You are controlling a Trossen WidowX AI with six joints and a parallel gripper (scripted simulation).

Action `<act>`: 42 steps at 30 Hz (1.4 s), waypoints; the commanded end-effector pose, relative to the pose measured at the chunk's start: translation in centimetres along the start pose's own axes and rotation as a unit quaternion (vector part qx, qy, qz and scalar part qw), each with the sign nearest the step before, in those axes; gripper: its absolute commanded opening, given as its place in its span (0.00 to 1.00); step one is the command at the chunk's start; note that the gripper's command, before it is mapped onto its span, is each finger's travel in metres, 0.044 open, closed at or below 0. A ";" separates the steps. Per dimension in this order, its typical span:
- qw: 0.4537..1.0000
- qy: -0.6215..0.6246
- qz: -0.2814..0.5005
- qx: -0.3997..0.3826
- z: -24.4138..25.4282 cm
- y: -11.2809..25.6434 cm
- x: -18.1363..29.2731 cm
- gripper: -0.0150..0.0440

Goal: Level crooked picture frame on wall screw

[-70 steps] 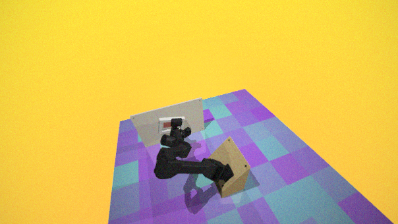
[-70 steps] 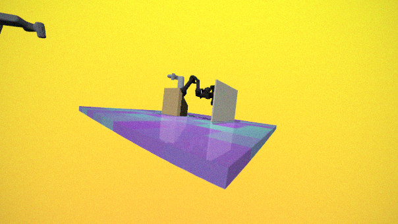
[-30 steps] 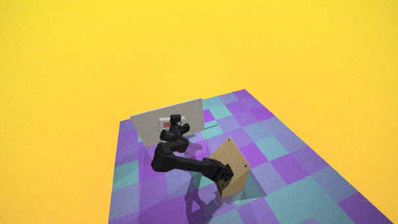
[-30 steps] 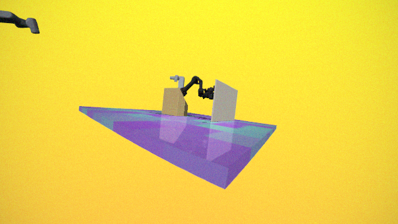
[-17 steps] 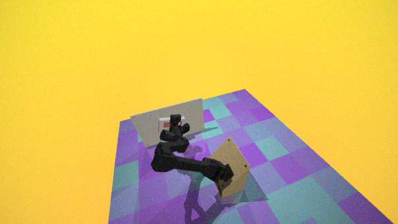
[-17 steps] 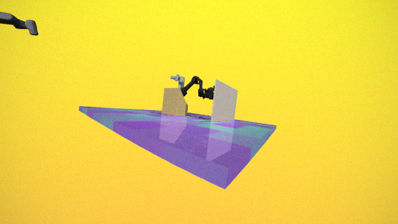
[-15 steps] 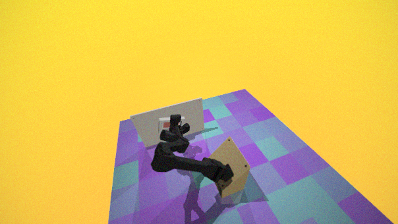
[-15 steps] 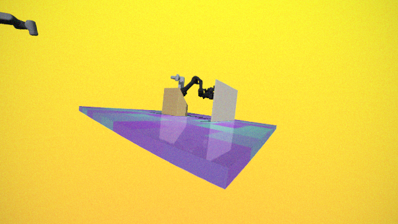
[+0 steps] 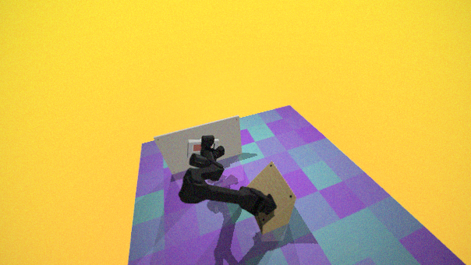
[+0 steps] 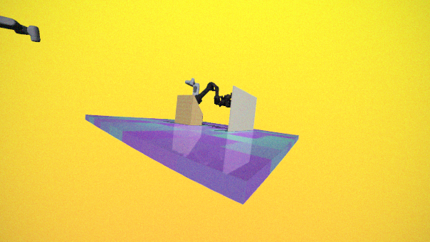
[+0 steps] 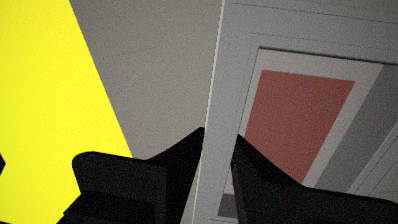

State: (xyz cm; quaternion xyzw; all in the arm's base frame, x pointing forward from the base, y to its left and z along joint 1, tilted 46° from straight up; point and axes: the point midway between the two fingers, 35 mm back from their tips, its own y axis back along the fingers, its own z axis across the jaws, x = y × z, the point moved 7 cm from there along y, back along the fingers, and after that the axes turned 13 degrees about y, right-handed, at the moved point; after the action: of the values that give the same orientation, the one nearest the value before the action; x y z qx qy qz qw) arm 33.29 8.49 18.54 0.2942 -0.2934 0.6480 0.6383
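Observation:
The picture frame (image 9: 189, 149) (image 11: 229, 90) has a pale grey border around a picture with a red rectangle. It is against the upright grey wall board (image 9: 230, 132) (image 10: 242, 110) (image 11: 150, 50). My black gripper (image 9: 214, 146) (image 11: 220, 132) is shut on the frame's side bar, one finger outside its edge and the other on its inner side, over the picture. In the top view the gripper covers the frame's right part. In the exterior view the board hides the frame. The screw and the notched strip are hidden. I cannot tell the frame's tilt exactly.
The arm's base is at a tan wooden block (image 9: 281, 191) (image 10: 184, 110) facing the wall board. Both stand on a purple and teal checkered platform (image 9: 335, 234) (image 10: 210, 172). A grey arm-like piece (image 10: 33, 33) shows at the upper left of the exterior view.

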 end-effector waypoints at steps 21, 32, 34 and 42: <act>1.000 0.003 0.000 -0.001 0.5 0.0 -0.1 0.25; 1.000 0.003 0.000 -0.001 0.9 0.0 -0.2 0.25; 1.000 0.003 0.000 -0.001 0.9 0.0 -0.2 0.25; 1.000 0.003 0.000 -0.001 1.1 0.0 -0.2 0.25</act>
State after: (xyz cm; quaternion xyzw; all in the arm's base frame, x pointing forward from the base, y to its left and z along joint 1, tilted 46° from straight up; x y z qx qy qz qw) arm 33.29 7.93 18.68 0.2982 -0.2868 0.6510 0.6364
